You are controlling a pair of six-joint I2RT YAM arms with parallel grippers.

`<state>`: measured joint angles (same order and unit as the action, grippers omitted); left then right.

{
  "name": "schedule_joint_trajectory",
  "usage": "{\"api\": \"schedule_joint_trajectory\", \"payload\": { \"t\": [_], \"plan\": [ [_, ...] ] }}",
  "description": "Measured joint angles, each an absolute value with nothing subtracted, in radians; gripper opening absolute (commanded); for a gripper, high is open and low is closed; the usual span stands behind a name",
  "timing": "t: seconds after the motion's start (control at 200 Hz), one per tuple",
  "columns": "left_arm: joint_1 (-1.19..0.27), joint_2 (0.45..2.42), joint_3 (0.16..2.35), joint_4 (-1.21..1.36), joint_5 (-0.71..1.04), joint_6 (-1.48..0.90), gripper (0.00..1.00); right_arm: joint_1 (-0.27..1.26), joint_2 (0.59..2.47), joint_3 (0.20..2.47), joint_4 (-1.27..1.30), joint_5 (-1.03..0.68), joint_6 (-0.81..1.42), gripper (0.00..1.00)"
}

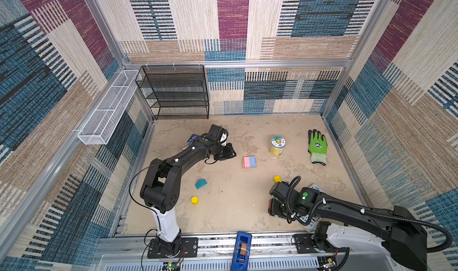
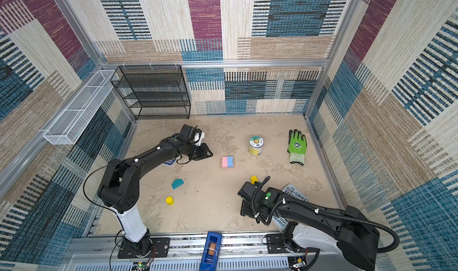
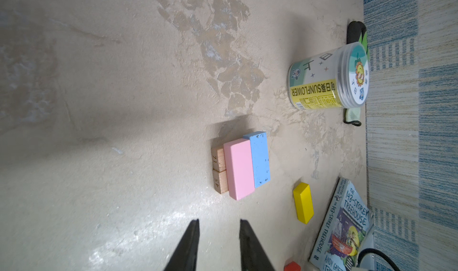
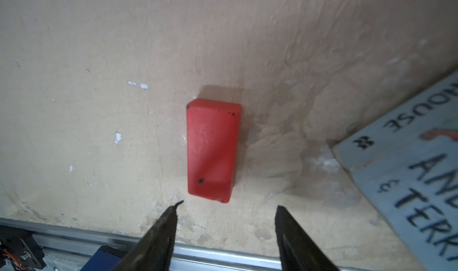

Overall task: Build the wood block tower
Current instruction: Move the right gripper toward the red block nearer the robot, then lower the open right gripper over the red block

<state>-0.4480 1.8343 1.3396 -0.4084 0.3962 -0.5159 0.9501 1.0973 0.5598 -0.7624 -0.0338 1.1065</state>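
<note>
The tower base stands mid-table: a pink block (image 1: 246, 162) and a light blue block (image 1: 252, 161) lie side by side on two plain wood blocks (image 3: 219, 169). A yellow block (image 1: 277, 178) lies nearer the right arm. A teal house piece (image 1: 200, 183) and a yellow cylinder (image 1: 194, 200) sit to the left. The red block (image 4: 212, 148) lies flat on the table just ahead of my right gripper (image 4: 229, 204), which is open and not touching it. My left gripper (image 3: 219, 221) is open with a narrow gap, holds nothing, and points at the pink block from a short way off.
A yellow jar (image 1: 277, 145) and a green glove (image 1: 317, 147) lie behind the stack on the right. One book (image 2: 295, 190) lies under the right arm, another (image 1: 194, 138) under the left. A black mesh rack (image 1: 173, 91) stands back left beside a white wire basket (image 1: 106, 108).
</note>
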Motion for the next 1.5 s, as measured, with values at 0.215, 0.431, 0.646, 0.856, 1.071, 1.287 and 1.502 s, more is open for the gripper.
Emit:
{"api": "schedule_joint_trajectory", "payload": {
  "t": [0.215,0.431,0.646,0.856,1.071,1.287,1.502],
  "plan": [
    [-0.447,1.836,1.340,-0.408,0.396,-0.516,0.32,0.956,1.135,0.530,-0.685,-0.065,1.117,0.68],
    [-0.447,1.840,1.340,-0.408,0.396,-0.516,0.32,0.959,1.192,0.538,-0.585,-0.091,1.117,0.53],
    [-0.445,1.847,1.341,-0.409,0.397,-0.516,0.32,0.961,1.299,0.599,-0.519,-0.105,1.086,0.52],
    [-0.440,1.847,1.341,-0.409,0.398,-0.516,0.32,0.961,1.389,0.667,-0.502,-0.105,1.039,0.50],
    [-0.436,1.846,1.339,-0.408,0.400,-0.516,0.32,0.961,1.378,0.673,-0.513,-0.101,1.027,0.48],
    [-0.432,1.839,1.332,-0.408,0.400,-0.516,0.32,0.969,1.329,0.718,-0.544,-0.094,1.027,0.48],
    [-0.430,1.827,1.324,-0.408,0.400,-0.516,0.32,0.971,1.276,0.767,-0.582,-0.046,1.027,0.49]
  ]
}}
